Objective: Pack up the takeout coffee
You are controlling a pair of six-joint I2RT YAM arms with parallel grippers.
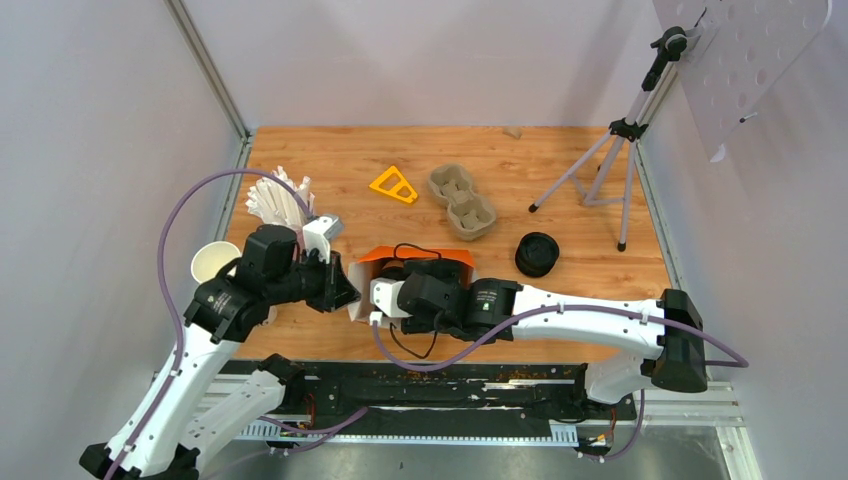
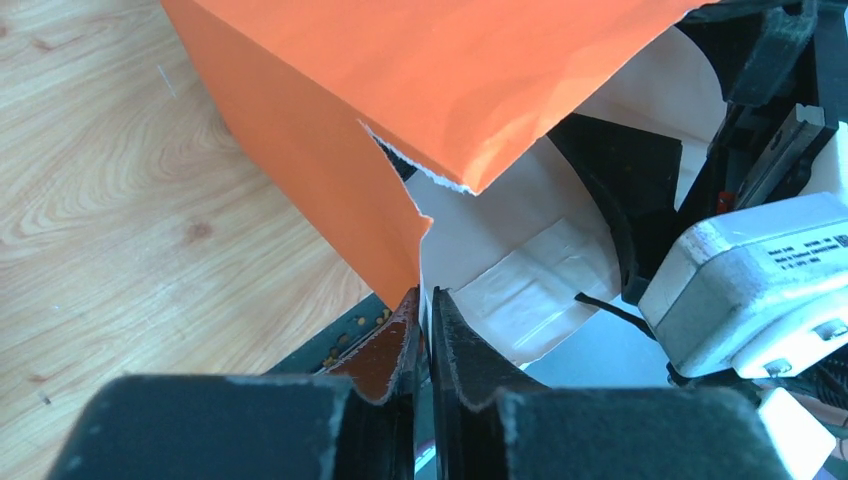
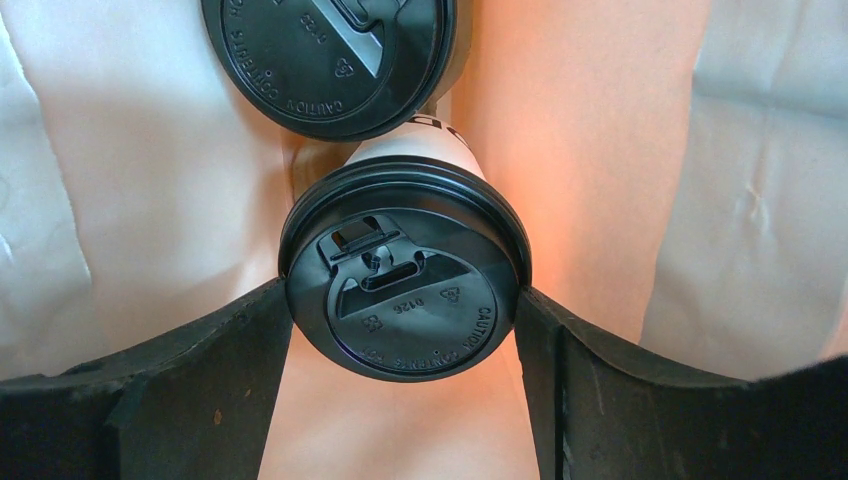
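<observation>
One lidded cup [image 3: 405,300] clasped by the right gripper [image 3: 403,325], a second cup [image 3: 325,50] beside it, inside an orange bag [image 2: 400,70]; the left gripper [image 2: 425,310] pinches the bag's torn edge.

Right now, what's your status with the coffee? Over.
Left gripper pinching rim of orange bag. Right gripper inside bag, clamped on lidded cup; second lidded cup already in. Nothing visible blocking.

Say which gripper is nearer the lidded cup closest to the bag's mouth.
Right: right gripper clasps that lidded cup inside the orange bag; left gripper pinches the bag's torn edge.
</observation>
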